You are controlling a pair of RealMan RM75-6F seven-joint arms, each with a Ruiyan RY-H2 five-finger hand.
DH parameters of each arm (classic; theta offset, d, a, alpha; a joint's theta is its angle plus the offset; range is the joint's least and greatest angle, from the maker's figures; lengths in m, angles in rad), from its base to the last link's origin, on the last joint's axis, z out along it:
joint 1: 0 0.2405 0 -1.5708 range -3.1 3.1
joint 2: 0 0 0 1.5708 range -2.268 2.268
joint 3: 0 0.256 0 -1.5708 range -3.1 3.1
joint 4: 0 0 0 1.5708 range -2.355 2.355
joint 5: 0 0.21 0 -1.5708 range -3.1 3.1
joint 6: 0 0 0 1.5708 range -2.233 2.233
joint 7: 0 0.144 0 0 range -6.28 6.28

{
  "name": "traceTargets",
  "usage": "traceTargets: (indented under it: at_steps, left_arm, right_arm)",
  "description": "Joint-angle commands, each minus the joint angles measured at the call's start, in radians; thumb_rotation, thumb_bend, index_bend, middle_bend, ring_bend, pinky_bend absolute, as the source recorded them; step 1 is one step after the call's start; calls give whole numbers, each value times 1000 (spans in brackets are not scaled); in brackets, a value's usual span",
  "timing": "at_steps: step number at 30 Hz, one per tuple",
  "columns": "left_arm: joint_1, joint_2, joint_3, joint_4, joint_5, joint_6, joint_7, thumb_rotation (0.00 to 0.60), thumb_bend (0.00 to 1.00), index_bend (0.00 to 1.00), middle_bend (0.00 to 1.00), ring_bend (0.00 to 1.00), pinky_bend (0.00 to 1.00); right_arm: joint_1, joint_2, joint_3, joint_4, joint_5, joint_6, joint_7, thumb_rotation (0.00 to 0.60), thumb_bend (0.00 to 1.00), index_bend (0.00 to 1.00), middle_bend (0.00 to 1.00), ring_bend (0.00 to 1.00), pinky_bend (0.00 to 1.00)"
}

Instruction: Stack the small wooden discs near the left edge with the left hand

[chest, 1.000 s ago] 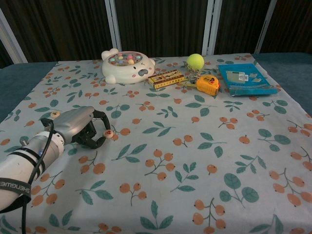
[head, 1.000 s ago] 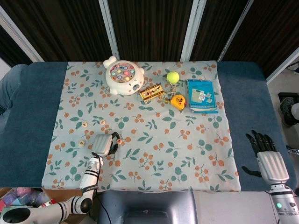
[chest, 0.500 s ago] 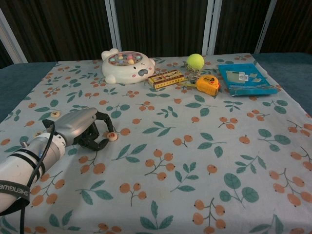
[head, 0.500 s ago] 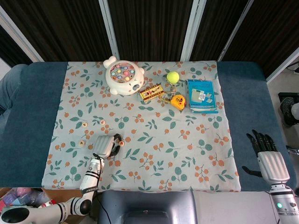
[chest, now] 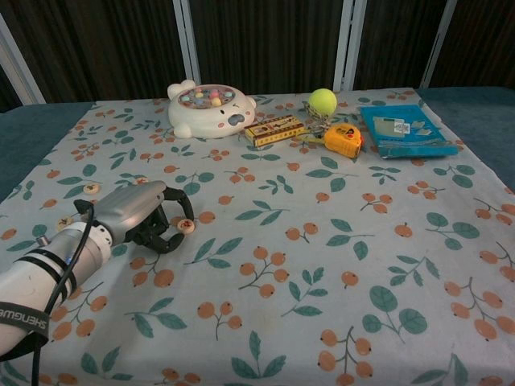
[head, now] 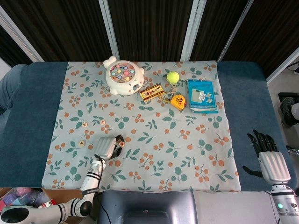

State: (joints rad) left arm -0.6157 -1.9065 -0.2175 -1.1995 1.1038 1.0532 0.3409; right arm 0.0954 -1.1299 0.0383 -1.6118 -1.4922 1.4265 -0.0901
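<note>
Several small wooden discs lie on the floral cloth near its left edge: one disc (head: 84, 124) (chest: 91, 189), a second disc (head: 102, 122) and a third disc (head: 82, 143) (chest: 63, 220). My left hand (head: 106, 147) (chest: 141, 215) sits just right of them, low over the cloth with its fingers curled in. It pinches another wooden disc (head: 120, 143) (chest: 186, 226) at its fingertips. My right hand (head: 268, 156) hovers far off at the right above the blue table cover, fingers spread, holding nothing.
At the back of the cloth stand a white fishing-game toy (head: 123, 75), a small patterned box (head: 152, 92), a green ball (head: 173, 77), a yellow tape measure (head: 178, 101) and a blue packet (head: 202, 95). The floral cloth (head: 159, 140) spans the table's middle.
My left hand has shifted slightly right and toward me, carrying the pinched disc along. Its fingers are curled about as before. The right hand has barely moved.
</note>
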Motion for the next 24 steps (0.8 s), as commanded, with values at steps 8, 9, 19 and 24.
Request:
traceTargets:
  at_steps: [8,9,19,24]
  left_arm:
    - [-2,-8,0,7,4,4,-6,600,438,429,1000,1000,1000]
    - [-2,-8,1,7,4,3,-7,600,438,437,1000,1000,1000]
    - [0,-8,3,5,7,6,-12,600,438,471,1000,1000,1000]
    - [5,4,-2,-12,14,19,-22,600,436,477,1000,1000,1000]
  right_arm:
    - [0,0,1,0,1,-1,-1,600,149,0,0,0,0]
    - [0,0,0,0,1,-1,-1,600,149,0,0,0,0]
    - [0,0,0,-1,1,-2,-2,600,149,0,0,0,0]
    - [-1,1,0,0,0,-1,1,600,149,0,0,0,0]
